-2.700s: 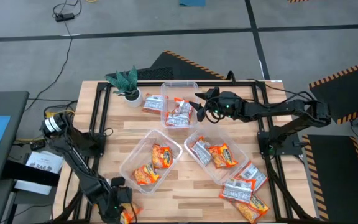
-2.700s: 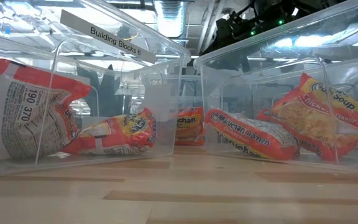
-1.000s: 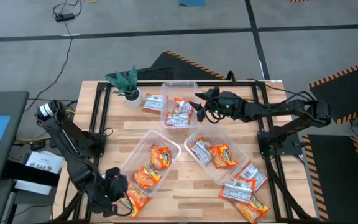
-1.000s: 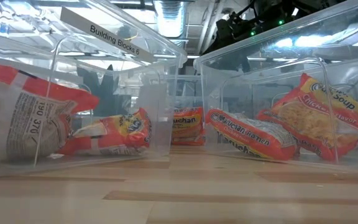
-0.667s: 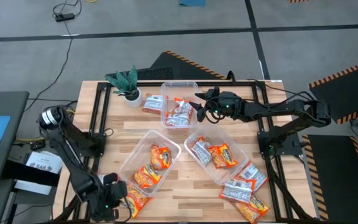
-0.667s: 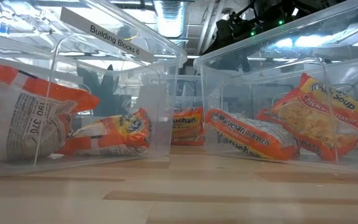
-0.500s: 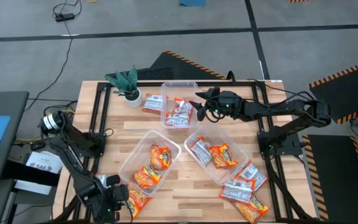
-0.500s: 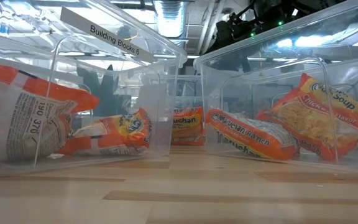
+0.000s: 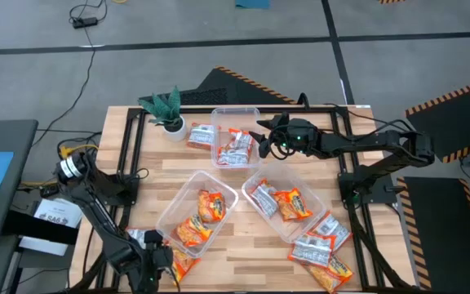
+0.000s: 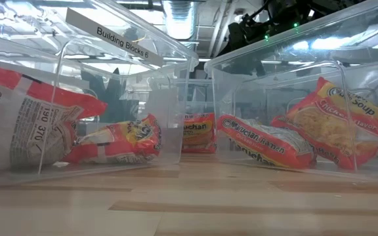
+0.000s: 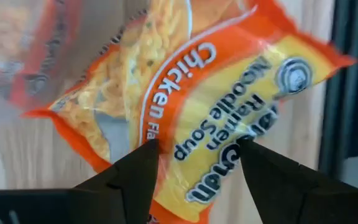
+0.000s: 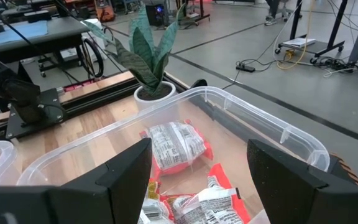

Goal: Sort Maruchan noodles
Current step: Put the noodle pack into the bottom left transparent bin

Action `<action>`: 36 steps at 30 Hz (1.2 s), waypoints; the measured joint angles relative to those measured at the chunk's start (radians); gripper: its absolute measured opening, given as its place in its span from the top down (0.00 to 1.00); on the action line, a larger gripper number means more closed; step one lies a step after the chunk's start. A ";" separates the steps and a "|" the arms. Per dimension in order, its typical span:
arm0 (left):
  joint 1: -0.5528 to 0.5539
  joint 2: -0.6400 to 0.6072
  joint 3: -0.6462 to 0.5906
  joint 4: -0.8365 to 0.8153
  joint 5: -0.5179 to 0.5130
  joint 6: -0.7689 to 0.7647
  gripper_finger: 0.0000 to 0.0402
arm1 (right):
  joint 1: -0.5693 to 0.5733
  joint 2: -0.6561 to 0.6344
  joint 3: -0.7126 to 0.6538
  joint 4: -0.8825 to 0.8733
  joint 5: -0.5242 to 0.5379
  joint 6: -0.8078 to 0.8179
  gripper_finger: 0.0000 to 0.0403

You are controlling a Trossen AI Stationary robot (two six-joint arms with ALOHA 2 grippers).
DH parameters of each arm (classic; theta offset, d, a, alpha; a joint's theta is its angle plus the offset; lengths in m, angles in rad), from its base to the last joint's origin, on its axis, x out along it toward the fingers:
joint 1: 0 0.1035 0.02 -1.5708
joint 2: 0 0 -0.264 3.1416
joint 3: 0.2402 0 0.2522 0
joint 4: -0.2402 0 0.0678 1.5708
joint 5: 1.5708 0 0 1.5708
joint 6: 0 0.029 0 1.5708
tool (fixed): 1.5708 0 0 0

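The left gripper's fingers (image 11: pixel 143 163) are part open over an orange chicken-flavour packet (image 11: pixel 210 106), which lies skewed beneath them on the wood. Seen from above, that left gripper (image 9: pixel 157 260) sits at the counter's (image 9: pixel 243 243) near-left corner, with the packet just outside the near end of the left tub (image 9: pixel 198 211), so it is not yet inside.

The left tub holds two other orange packets. The right tub (image 9: pixel 288 206), beside it, holds one silvery packet and one orange. Three more packets (image 9: pixel 323 249) lie loose on the counter just beyond the right tub's near right corner. The back tub (image 9: pixel 235 135), further from the left tub and near the potted plant (image 9: pixel 167 110), holds silvery packets, with another lying just outside it.

The right gripper (image 9: pixel 261 144) hangs over the back tub's edge, its fingers (image 12: pixel 129 171) spread apart and holding nothing.

The packet looks light, crinkly and slick, with a brittle noodle block inside. Judging by that, a firm pinch on the sealed seam seems safest, since squeezing the middle could crack the block
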 joint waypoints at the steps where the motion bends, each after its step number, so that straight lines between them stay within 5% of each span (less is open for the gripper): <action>1: 0.000 0.012 0.000 0.004 0.013 0.015 0.47 | 0.000 0.000 0.000 0.000 0.000 0.000 0.29; 14: -0.008 0.112 0.020 -0.065 -0.009 0.058 0.51 | 0.000 0.000 0.000 -0.002 0.000 0.003 0.29; 23: -0.006 0.117 0.020 -0.075 0.095 0.056 0.96 | 0.000 0.000 0.000 -0.002 0.000 0.003 0.29; 36: 0.017 -0.061 0.130 -0.091 0.258 0.100 1.00 | 0.000 0.000 0.000 0.001 0.000 0.004 0.29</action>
